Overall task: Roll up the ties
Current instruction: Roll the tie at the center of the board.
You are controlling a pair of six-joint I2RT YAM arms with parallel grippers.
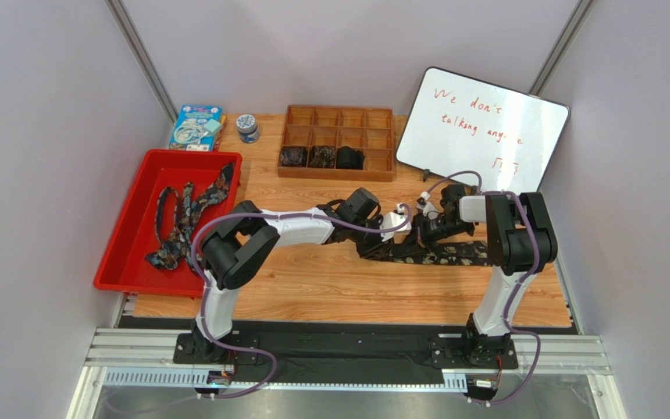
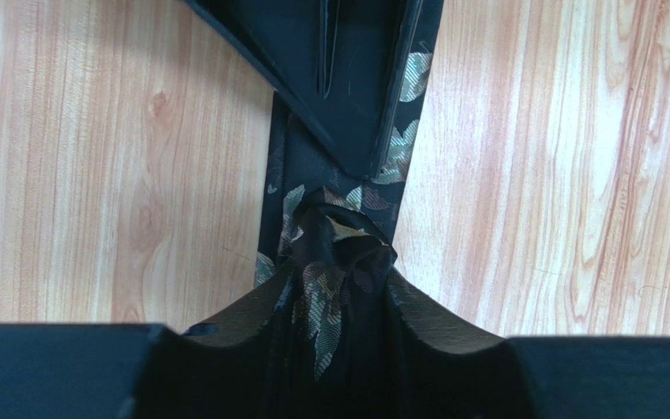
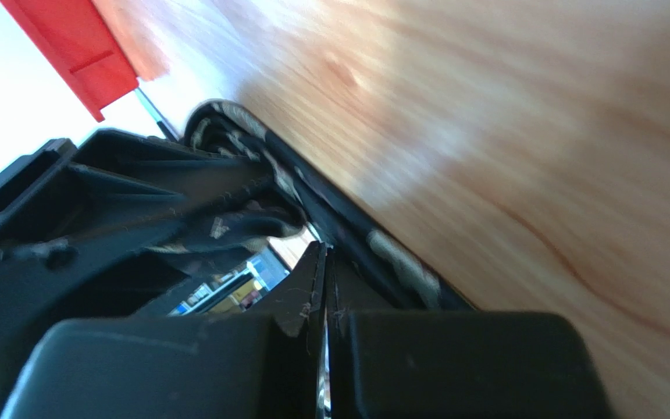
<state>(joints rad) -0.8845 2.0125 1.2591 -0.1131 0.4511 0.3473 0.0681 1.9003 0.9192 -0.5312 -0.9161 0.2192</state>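
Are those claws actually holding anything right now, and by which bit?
The left gripper grips the dark floral-speckled fabric necktie by its bunched, partly rolled end. The right gripper is shut over the flat part; hold unclear.

Black-jointed, white-linked left arm (image 1: 251, 244) and right arm (image 1: 509, 236), purple cables (image 1: 194, 249) looped alongside, black jaws.

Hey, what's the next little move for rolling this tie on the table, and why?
Probably the left hand should turn its started coil one more wrap toward the right hand. Only a small bunch of the tie sits in its grip, most lies flat, and the right hand is shut over the flat part.
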